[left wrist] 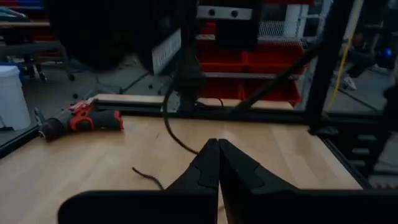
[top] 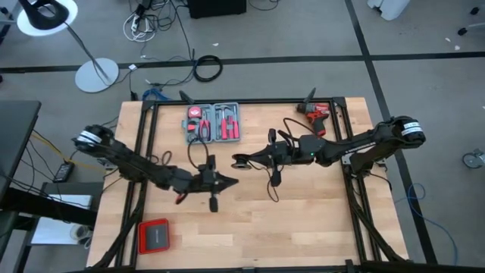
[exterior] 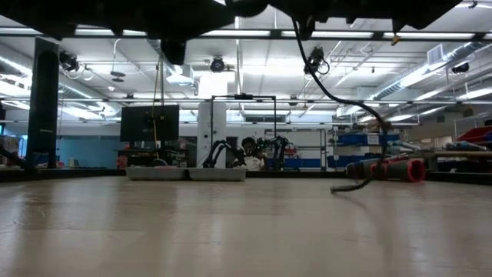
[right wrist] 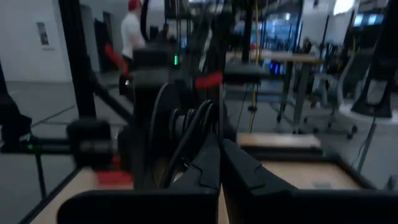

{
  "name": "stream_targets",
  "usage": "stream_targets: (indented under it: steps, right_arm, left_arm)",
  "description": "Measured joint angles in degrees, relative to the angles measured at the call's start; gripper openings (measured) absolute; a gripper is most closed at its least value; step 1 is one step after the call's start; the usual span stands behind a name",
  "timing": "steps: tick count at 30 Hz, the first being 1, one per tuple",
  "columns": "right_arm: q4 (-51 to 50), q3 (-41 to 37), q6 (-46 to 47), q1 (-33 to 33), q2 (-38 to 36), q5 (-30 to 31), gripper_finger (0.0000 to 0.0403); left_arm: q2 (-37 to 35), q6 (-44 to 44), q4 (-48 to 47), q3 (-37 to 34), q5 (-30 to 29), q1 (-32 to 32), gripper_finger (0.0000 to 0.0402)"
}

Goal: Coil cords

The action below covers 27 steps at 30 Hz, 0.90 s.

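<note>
A thin black cord [top: 270,188] hangs from under my right arm's hand. In the low view the cord [exterior: 370,115] curves down to the table, where its lower end [exterior: 338,188] rests. My right gripper [top: 236,160] points level toward the table's left over mid-table, its fingers shut [right wrist: 219,146]. Facing it, my left gripper [top: 233,180] is also level and shut [left wrist: 217,146], a little nearer the front edge. The cord [left wrist: 169,124] shows beyond the left fingertips, apart from them. My right gripper has its fingertips shut on a dark, round, spool-like thing. The cord runs from that thing back under the fingers [top: 268,170]. I cannot tell whether the fingers touch it. It hangs slack onto the table.
An open grey tool case [top: 214,123] with red-handled tools lies at the far side. A red drill [top: 317,114] lies to its right. A red and black box [top: 154,236] sits near the front left corner. Black frame rails [top: 144,152] run along the table's sides.
</note>
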Motion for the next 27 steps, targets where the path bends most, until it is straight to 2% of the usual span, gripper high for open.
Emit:
stream_targets:
  steps: [6,12,19,27]
  right_arm:
    - [4.8,0.0,-2.8,0.4,0.0,0.2,0.0001]
    - [5.5,0.0,-4.1,1.1,0.0,0.3,0.0001]
    - [7.2,0.0,-4.6,1.8,-0.8,0.3,0.0001]
    - [9.3,0.0,-6.9,3.5,-0.8,0.8,0.0001]
  left_arm:
    - [10.1,0.0,7.6,5.8,0.0,1.4,0.0016]
    - [16.6,-3.6,7.5,11.2,-1.3,2.9,0.0067]
    - [17.0,-5.8,6.1,11.4,-1.6,4.7,0.0135]
    - [17.0,-5.8,7.0,11.5,-1.5,5.9,0.0142]
